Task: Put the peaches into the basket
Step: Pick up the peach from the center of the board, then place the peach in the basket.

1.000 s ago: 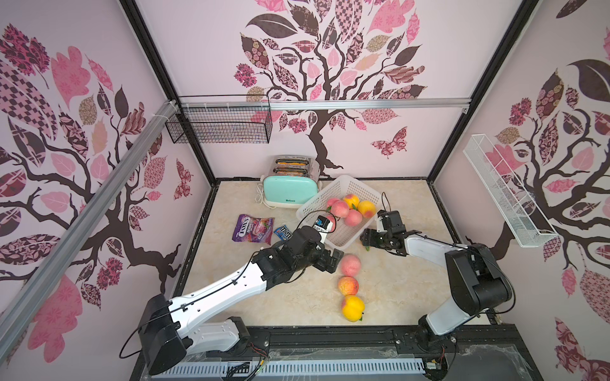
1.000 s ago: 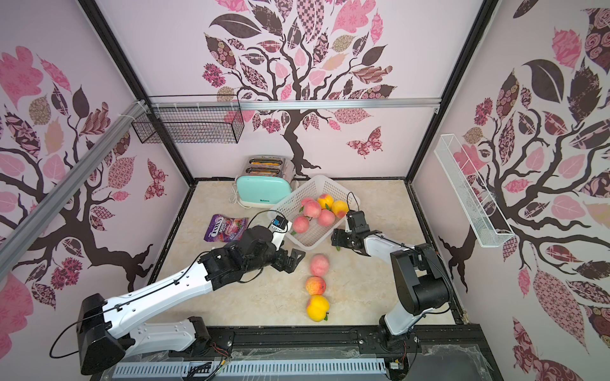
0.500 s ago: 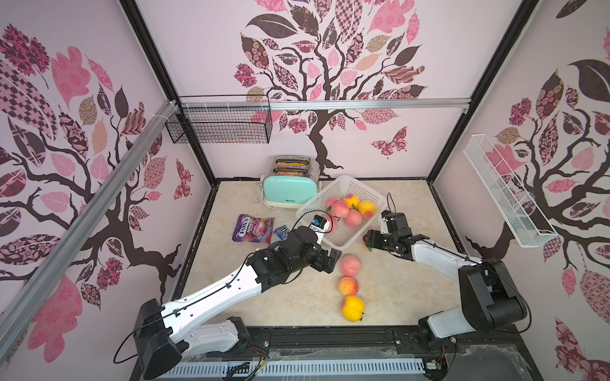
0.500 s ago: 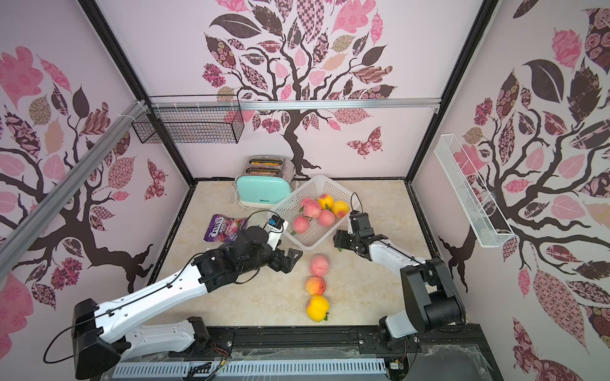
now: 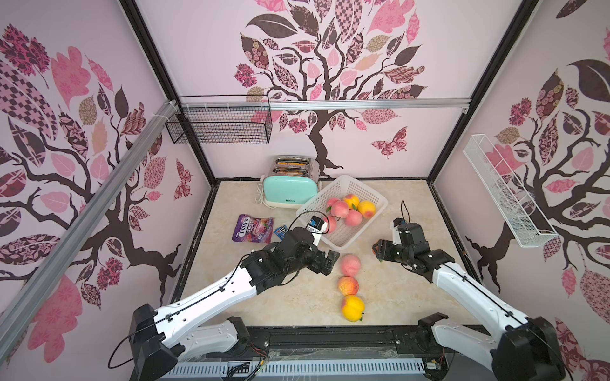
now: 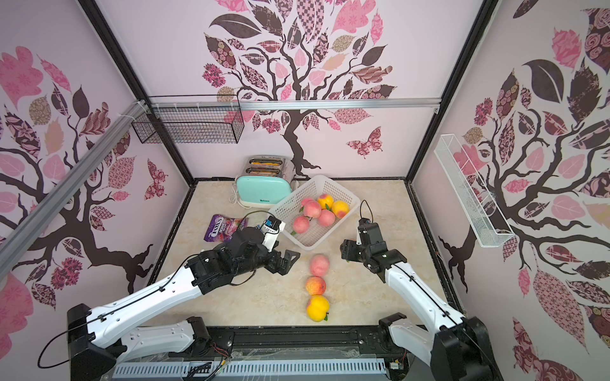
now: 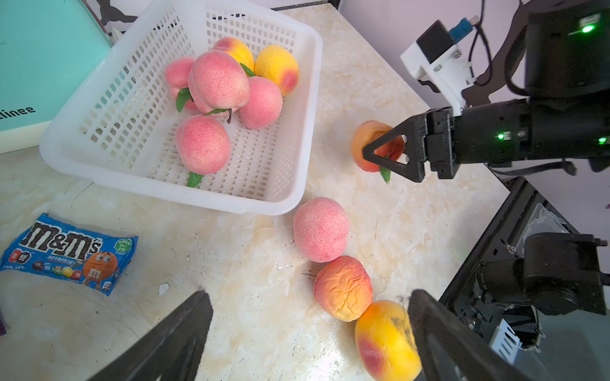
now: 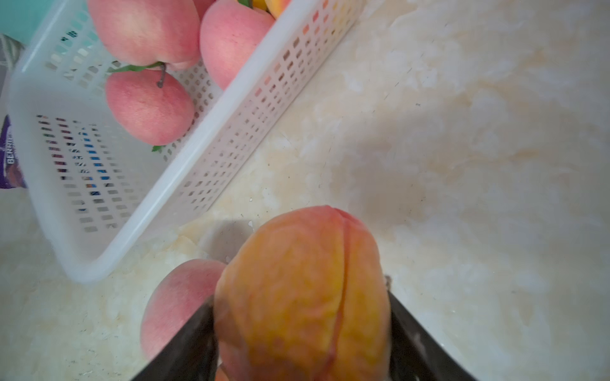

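The white basket [image 5: 345, 234] sits toward the table's 12 o'clock edge with six peaches [image 5: 340, 208] inside, so I judge the job over half done. The left gripper [image 5: 330, 263], fingers spread and empty, hovers at 9 o'clock of the pink peach [image 5: 350, 264]. That peach heads a row with the orange-red peach [image 5: 347, 285] and yellow peach [image 5: 353, 307] at the basket's 6 o'clock. The right gripper [image 5: 378, 248] pinches the orange peach [image 8: 297, 297] at the basket's 4 o'clock. Four peaches are left.

Bright, even light — soft shadows, edges warped
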Available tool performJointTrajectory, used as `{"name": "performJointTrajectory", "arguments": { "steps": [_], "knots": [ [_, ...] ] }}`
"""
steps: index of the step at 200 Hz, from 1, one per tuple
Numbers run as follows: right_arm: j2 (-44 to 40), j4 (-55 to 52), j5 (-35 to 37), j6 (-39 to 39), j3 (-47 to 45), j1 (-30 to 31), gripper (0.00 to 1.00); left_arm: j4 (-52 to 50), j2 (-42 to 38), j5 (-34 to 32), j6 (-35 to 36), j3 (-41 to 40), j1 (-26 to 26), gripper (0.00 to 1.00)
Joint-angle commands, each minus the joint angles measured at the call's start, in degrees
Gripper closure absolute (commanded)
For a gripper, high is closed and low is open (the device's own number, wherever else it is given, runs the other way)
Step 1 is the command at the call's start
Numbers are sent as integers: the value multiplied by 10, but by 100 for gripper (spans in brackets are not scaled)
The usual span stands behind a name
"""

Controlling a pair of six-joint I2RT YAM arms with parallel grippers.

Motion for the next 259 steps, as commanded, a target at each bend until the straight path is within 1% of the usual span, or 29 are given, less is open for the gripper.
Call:
{"name": "performJointTrajectory", "arguments": {
  "steps": [1, 19, 42, 55, 74, 83, 105, 158, 213, 259],
  "knots": [
    [-18, -65, 27, -14, 65, 14, 30, 0, -13, 18, -2, 11, 0, 3],
    [-5, -78, 26, -24, 111, 24, 30, 2, -15, 27, -2, 14, 3, 3],
    [33, -81, 24, -39, 165, 37, 30, 1, -9, 40, 1, 19, 16, 3],
    [62, -80, 19, -48, 194, 43, 30, 4, -4, 60, 1, 21, 35, 3],
    [100, -72, 9, -59, 227, 48, 30, 24, 1, 108, -7, 19, 75, 3],
    [116, -63, 4, -62, 237, 49, 30, 27, 6, 116, -7, 23, 86, 3],
    [155, -51, -7, -72, 261, 53, 30, 19, 28, 112, 6, 42, 94, 3],
    [237, -15, -8, -92, 302, 69, 30, 23, 68, 91, 20, 51, 97, 3],
    [319, 7, 5, -103, 348, 102, 30, 22, 80, 75, 33, 52, 100, 3],
    [356, 19, 30, -107, 351, 121, 30, 23, 79, 64, 39, 45, 100, 3]
  ]
}}
